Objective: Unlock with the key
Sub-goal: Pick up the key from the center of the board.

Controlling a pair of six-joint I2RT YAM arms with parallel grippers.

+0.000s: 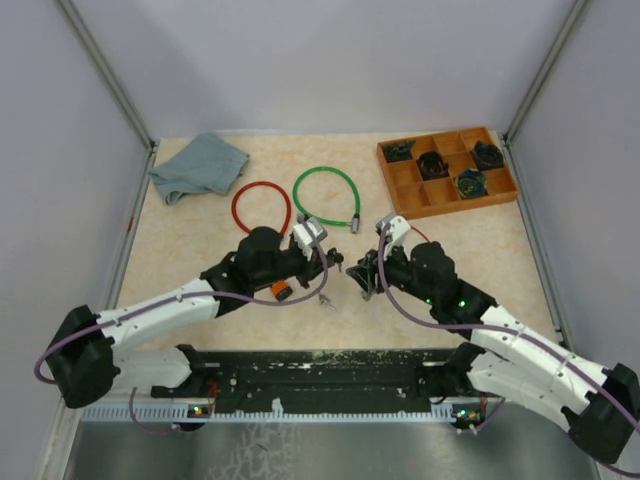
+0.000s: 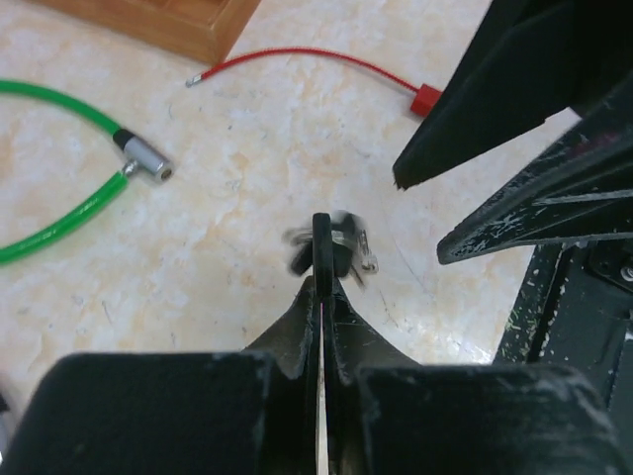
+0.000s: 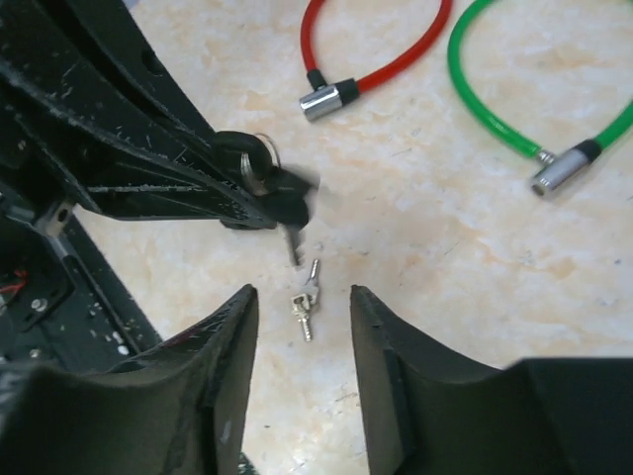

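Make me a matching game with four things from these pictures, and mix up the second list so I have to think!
Things:
1. left gripper
2. right gripper
3. small silver keys
4. crumpled blue-grey cloth

Places or states:
A. lying loose on the beige table, between the two grippers
B. at the far left corner of the table
C. shut on the black-headed key bunch
D. open, holding nothing

Pairs: 1-C, 2-D, 3-A, 4-B.

Smooth marbled beige desk (image 1: 200, 215), small shiny silver metal keys (image 3: 305, 307), glossy green plastic-sheathed cable (image 3: 473, 74), matt brown wooden tray (image 1: 408, 192).
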